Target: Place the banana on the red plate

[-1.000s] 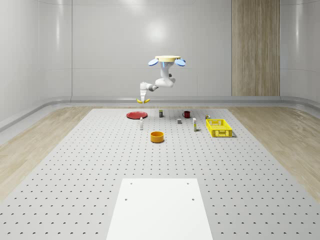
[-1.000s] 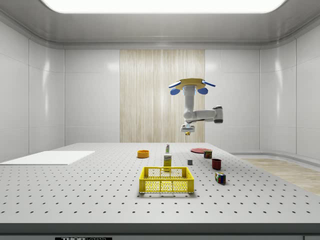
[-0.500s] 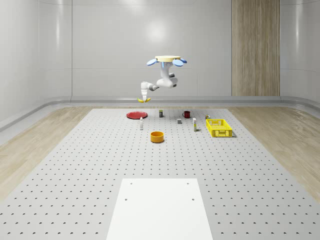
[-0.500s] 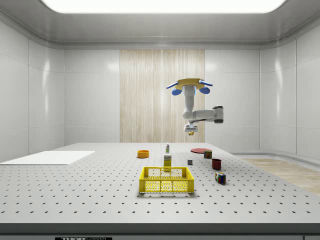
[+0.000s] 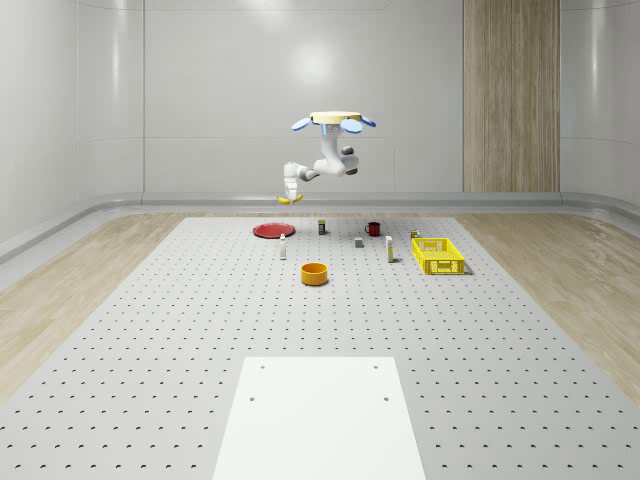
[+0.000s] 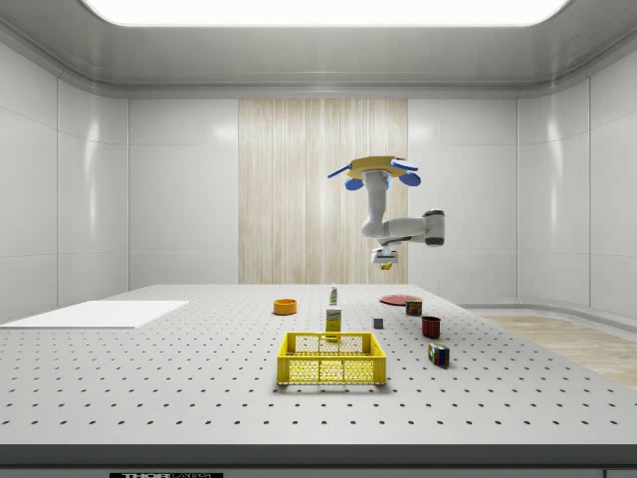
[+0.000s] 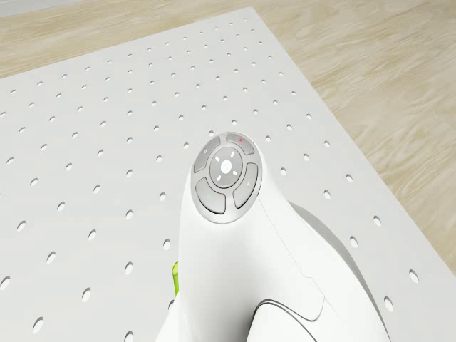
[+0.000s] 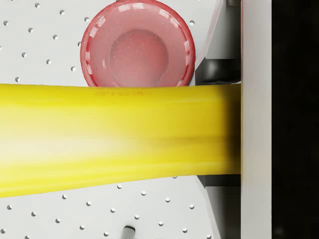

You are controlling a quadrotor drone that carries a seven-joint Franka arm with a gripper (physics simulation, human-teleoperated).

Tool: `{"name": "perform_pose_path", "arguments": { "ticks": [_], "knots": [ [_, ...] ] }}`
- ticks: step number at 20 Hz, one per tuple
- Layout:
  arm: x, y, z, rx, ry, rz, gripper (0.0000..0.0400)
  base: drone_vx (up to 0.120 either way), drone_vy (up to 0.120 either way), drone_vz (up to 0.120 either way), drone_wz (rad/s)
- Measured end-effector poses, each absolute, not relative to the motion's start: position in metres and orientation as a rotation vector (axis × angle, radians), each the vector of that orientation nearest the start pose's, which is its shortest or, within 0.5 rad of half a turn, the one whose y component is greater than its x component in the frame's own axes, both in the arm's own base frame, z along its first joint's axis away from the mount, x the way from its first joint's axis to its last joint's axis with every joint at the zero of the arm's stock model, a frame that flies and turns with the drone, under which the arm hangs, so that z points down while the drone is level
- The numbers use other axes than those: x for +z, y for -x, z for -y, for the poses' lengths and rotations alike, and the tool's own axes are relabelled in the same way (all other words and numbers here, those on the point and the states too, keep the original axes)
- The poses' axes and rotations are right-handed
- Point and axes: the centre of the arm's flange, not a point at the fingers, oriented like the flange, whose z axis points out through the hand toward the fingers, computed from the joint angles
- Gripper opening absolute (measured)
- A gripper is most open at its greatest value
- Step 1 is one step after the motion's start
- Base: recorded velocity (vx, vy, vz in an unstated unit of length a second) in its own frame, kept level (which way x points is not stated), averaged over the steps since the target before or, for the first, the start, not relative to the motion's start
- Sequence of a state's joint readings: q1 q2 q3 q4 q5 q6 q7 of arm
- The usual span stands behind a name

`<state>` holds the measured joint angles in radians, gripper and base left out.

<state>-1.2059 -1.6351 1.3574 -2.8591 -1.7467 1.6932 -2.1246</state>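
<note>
In the whole-scene view, the red plate (image 5: 273,230) lay on the perforated surface (image 5: 200,330) toward the view's left. Just right of it and well above, the gripper (image 5: 288,195) hung with its fingers (image 8: 254,124) closed on the banana (image 5: 288,199). Further right and higher, the drone (image 5: 334,120) hovered over the surface's far end. Rightward below sat an orange bowl (image 5: 315,273), a dark red mug (image 5: 373,228) and a yellow basket (image 5: 438,255)

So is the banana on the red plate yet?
Not yet. The banana is up in the air in the gripper, with the red plate on the table below.
</note>
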Motion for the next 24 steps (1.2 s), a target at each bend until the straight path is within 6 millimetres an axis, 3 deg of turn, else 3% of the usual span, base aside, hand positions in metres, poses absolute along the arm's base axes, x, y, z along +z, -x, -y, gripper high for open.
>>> {"name": "perform_pose_path", "arguments": {
  "ticks": [3, 6, 16, 24],
  "knots": [
    [0.4986, -0.3066, 0.0018, 3.166, 0.014, 0.013, 0.0192, 0.0, 0.0, 0.0, -0.3],
    [0.4986, -0.3066, 0.0018, 3.111, 0.014, 0.013, 0.0192, 0.0, 0.0, 0.0, 0.0],
    [0.4986, -0.3066, 0.0017, 3.05, 0.013, 0.013, 0.0192, 0.108, 0.0, -0.004, 0.0],
    [0.4986, -0.3066, 0.0017, 3.046, 0.013, 0.013, 0.0192, 0.12, 0.0, -0.12, 0.0]
  ]
}}
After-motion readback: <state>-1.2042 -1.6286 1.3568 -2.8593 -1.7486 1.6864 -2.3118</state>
